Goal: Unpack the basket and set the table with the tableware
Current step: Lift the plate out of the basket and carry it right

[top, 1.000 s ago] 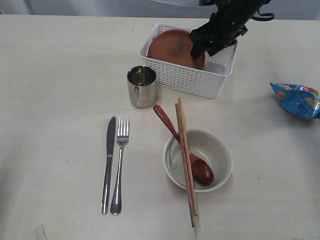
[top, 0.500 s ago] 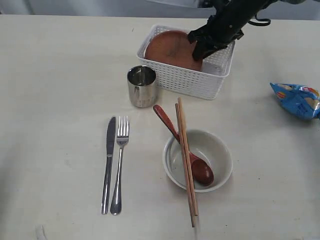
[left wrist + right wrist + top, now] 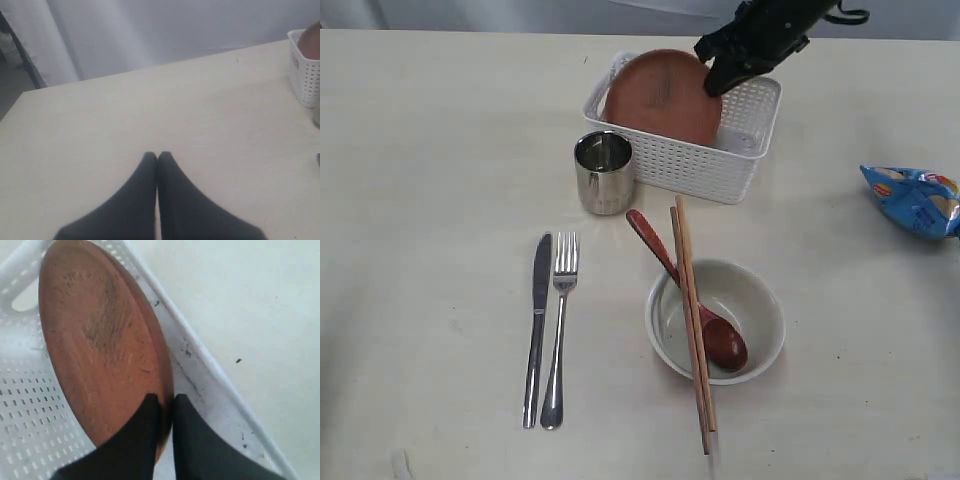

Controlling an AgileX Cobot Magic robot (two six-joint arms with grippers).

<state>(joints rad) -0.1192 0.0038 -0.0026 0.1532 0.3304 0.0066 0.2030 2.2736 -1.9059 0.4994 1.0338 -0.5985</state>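
Note:
My right gripper (image 3: 712,82) (image 3: 167,401) is shut on the rim of the round brown plate (image 3: 662,97) (image 3: 102,345), which stands tilted up on edge, half out of the white lattice basket (image 3: 692,165) (image 3: 30,405). On the table (image 3: 440,160), in front of the basket, stand the steel cup (image 3: 604,172) and the off-white bowl (image 3: 754,310), with the wooden spoon (image 3: 688,294) and chopsticks (image 3: 693,320) resting in and across it. The knife (image 3: 536,328) and fork (image 3: 559,326) lie side by side to the left. My left gripper (image 3: 157,156) is shut and empty above bare table.
A blue crinkly snack bag (image 3: 916,200) lies at the table's right edge. The basket's corner (image 3: 304,75) shows at the edge of the left wrist view. A grey curtain hangs behind the far table edge.
My right gripper has risen and shifted back, tipping the plate up more steeply out of the basket. The basket slid a little to the left.

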